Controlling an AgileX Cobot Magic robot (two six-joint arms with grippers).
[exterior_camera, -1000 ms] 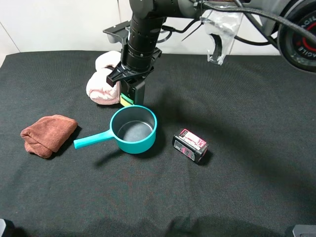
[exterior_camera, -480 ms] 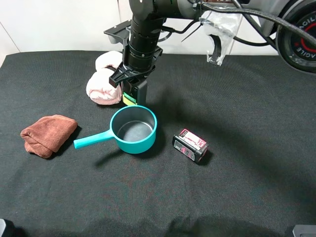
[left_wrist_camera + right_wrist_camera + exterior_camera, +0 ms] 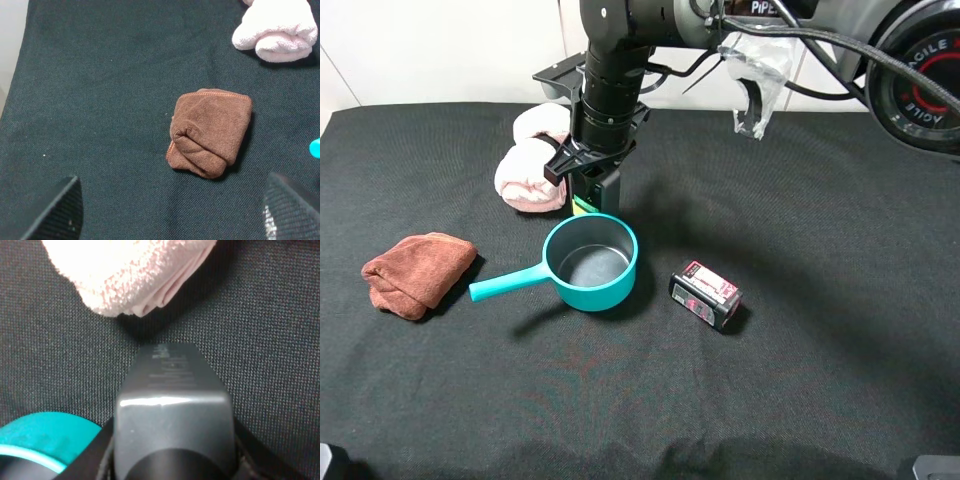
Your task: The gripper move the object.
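Note:
My right gripper (image 3: 592,172) reaches across to the left half and is shut on the dark pump bottle (image 3: 598,192). The bottle's lime-green label (image 3: 582,206) shows just behind the teal pan. The bottle is upright between the pink towel and the pan; I cannot tell whether it touches the cloth. In the right wrist view the bottle's grey top (image 3: 172,405) fills the middle, with the fingers (image 3: 246,456) pressed on both sides. My left gripper (image 3: 172,212) is open and empty, above the brown cloth.
A teal saucepan (image 3: 591,262) with its handle to the left sits close in front of the bottle. A rolled pink towel (image 3: 530,165) lies behind-left, a brown folded cloth (image 3: 418,272) at the far left, and a black-and-pink box (image 3: 706,295) right of the pan.
My right gripper, still shut on the bottle, has shifted slightly to the right. Nothing else has moved.

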